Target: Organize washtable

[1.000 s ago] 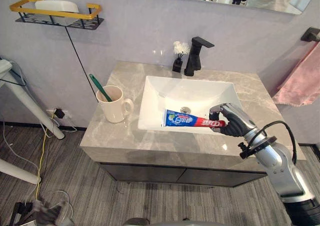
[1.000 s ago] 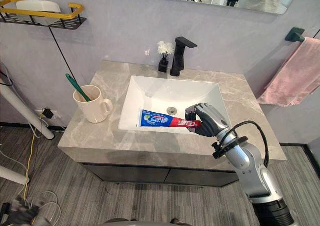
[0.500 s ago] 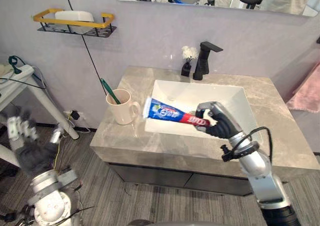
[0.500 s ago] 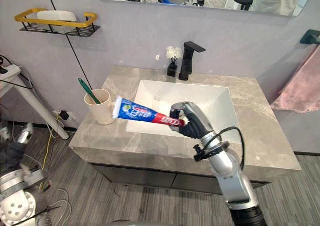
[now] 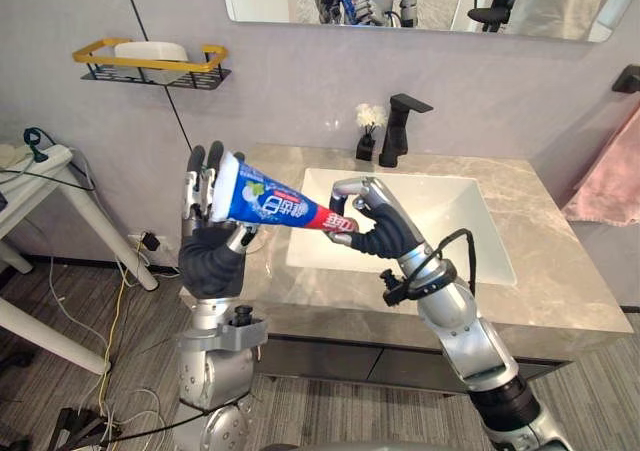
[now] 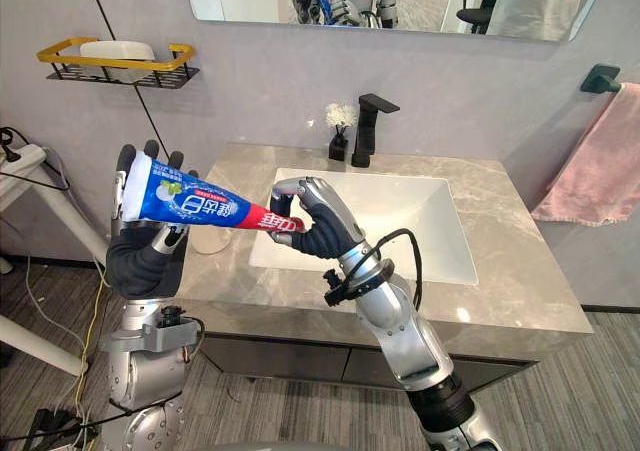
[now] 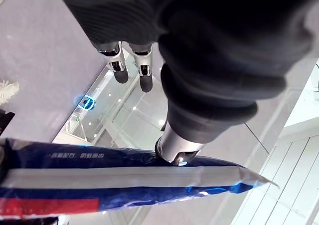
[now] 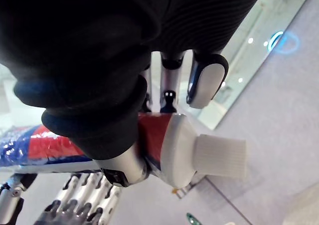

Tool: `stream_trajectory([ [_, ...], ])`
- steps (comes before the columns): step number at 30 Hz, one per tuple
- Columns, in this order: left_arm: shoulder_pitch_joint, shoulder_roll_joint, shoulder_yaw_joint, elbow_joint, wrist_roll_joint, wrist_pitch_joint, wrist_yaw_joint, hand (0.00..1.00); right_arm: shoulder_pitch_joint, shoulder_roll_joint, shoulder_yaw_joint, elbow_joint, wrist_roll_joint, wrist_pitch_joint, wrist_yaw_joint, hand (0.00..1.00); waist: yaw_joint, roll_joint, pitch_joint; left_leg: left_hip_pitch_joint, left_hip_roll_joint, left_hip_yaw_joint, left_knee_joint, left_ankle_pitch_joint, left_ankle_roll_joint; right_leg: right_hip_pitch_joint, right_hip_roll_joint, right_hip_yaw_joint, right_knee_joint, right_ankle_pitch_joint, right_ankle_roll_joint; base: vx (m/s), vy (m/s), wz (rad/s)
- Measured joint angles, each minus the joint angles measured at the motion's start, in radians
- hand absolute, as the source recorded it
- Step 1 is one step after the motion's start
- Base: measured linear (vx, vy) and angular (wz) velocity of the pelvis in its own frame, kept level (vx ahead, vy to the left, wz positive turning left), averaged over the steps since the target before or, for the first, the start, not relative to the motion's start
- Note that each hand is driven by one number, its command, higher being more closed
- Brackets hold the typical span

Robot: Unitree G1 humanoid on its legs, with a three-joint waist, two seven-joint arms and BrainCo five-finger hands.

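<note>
Gripping the toothpaste tube (image 5: 275,203) by its capped end, my right hand (image 5: 385,233) now holds it high over the sink's left side. My left hand (image 5: 205,256) has risen, fingers straight behind the tube's flat end. Left wrist view: my thumb (image 7: 174,147) touches the tube. Right wrist view: fingers curl round its neck.

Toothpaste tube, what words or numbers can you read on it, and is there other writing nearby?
The toothpaste tube, held in the right hand: large white lettering on blue and red, too blurred to read.
Same tube, left wrist view: a row of small white print, too small to read.
The faucet: no print seen.
</note>
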Motion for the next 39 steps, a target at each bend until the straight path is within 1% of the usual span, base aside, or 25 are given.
stream_trajectory([
  [3, -0.002, 0.012, -0.02, 0.012, -0.018, 0.002, 0.011, 0.0, -0.002, 0.0, 0.013, 0.021, -0.002, 0.011, -0.013, 1.0, -0.002, 0.003, -0.016, 0.001, 0.0, 0.002, 0.0, 0.0, 0.0, -0.001, 0.001, 0.001, -0.001, 0.0, 0.0, 0.0, 0.0, 0.0],
  [8, -0.021, 0.027, -0.065, 0.017, -0.026, 0.006, 0.018, 0.0, -0.013, 0.0, 0.031, 0.04, -0.003, 0.031, -0.018, 1.0, -0.002, 0.002, -0.018, 0.001, 0.003, 0.006, 0.0, 0.0, 0.0, -0.001, 0.003, 0.004, -0.001, 0.002, -0.003, -0.02, 0.004, -0.01],
  [11, -0.039, 0.042, -0.095, 0.019, -0.038, 0.006, 0.021, 0.0, -0.031, 0.001, 0.05, 0.063, -0.003, 0.032, -0.035, 1.0, -0.002, -0.001, -0.02, 0.001, 0.005, 0.01, 0.0, 0.0, 0.0, 0.0, 0.006, 0.007, -0.001, 0.004, -0.006, -0.05, 0.009, -0.03],
  [20, -0.041, 0.043, -0.161, 0.056, -0.036, 0.008, 0.025, 0.0, -0.054, 0.001, 0.055, 0.106, 0.002, 0.038, -0.052, 1.0, -0.001, -0.001, -0.021, 0.001, 0.006, 0.01, -0.001, 0.003, 0.003, -0.001, 0.007, 0.007, -0.001, 0.005, -0.007, 0.0, 0.001, 0.0],
  [23, -0.041, 0.043, -0.172, 0.078, -0.031, 0.008, 0.029, 0.0, -0.057, 0.002, 0.054, 0.106, 0.017, 0.038, -0.052, 1.0, -0.001, -0.001, -0.021, 0.001, 0.006, 0.011, -0.001, 0.003, 0.003, -0.002, 0.007, 0.008, -0.001, 0.005, -0.007, 0.0, 0.0, 0.0],
  [26, -0.041, 0.048, -0.182, 0.118, 0.006, 0.016, 0.028, 0.0, -0.057, 0.009, 0.052, 0.107, 0.058, 0.039, -0.051, 1.0, -0.001, -0.001, -0.021, 0.0, 0.006, 0.011, -0.002, 0.004, 0.004, -0.003, 0.008, 0.009, -0.001, 0.005, -0.007, 0.0, 0.0, 0.0],
  [31, -0.033, 0.046, -0.166, 0.17, 0.066, 0.036, 0.028, 0.0, -0.057, 0.04, 0.037, 0.107, 0.13, 0.04, -0.045, 1.0, -0.001, -0.001, -0.021, 0.001, 0.007, 0.014, -0.003, 0.004, 0.004, -0.004, 0.009, 0.013, -0.001, 0.005, -0.007, 0.0, 0.0, 0.0],
  [36, -0.024, 0.041, -0.088, 0.213, 0.105, 0.042, 0.031, 0.0, -0.057, 0.051, 0.015, 0.107, 0.166, 0.039, -0.029, 1.0, -0.002, -0.001, -0.021, 0.003, 0.01, 0.016, -0.014, 0.011, 0.005, -0.008, 0.011, 0.015, -0.001, 0.005, -0.008, 0.0, 0.0, 0.0],
  [39, 0.008, 0.022, -0.035, 0.216, 0.128, 0.042, 0.035, 0.0, -0.057, 0.06, -0.014, 0.107, 0.187, 0.039, -0.028, 1.0, -0.002, -0.001, -0.021, 0.003, 0.01, 0.017, -0.017, 0.012, 0.005, -0.012, 0.012, 0.016, -0.001, 0.006, -0.009, 0.0, 0.0, 0.0],
])
